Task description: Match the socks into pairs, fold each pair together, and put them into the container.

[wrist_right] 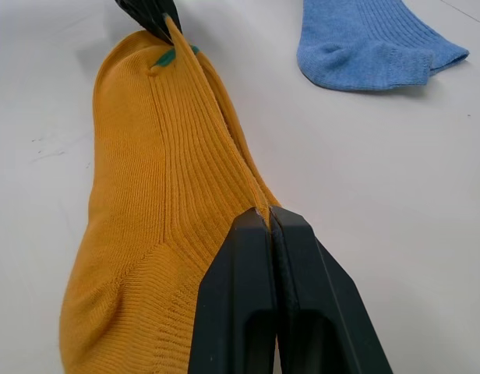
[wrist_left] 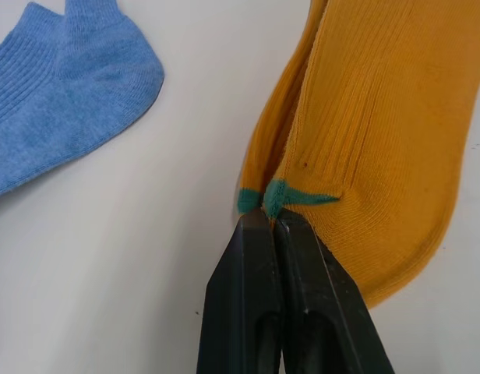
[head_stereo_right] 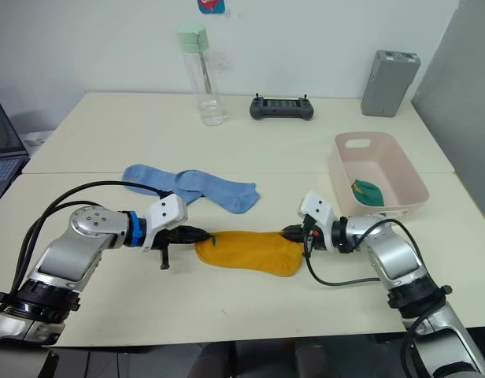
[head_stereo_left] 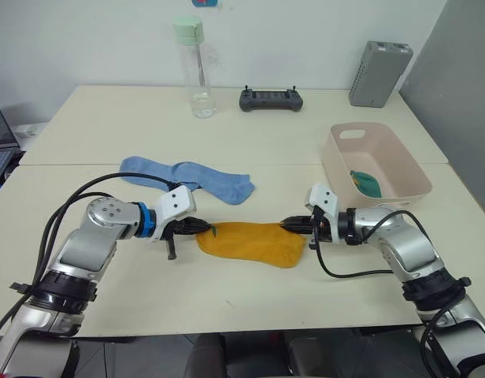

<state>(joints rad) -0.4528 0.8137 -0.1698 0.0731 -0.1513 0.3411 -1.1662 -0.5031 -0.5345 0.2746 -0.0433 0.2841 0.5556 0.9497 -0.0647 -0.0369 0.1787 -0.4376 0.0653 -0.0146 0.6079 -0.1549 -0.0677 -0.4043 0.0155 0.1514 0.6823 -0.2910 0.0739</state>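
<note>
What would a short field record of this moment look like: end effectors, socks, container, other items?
left end effector: shut on one end of the yellow socks, at the green mark
right end effector: shut on the opposite end of the yellow socks
yellow socks: lying flat on the table, stretched between both arms
blue socks: on the table behind the yellow ones, untouched
container: to the robot's right, green socks inside
other items: water bottle, controller, grey box along the far edge

Bright, even overhead light falls on the pale tabletop (head_stereo_left: 250, 142), leaving only soft, faint shadows beneath the arms and cables. The yellow sock's (wrist_left: 380, 132) ribbing is sharp in both wrist views. No glare or edge distortion is evident.
</note>
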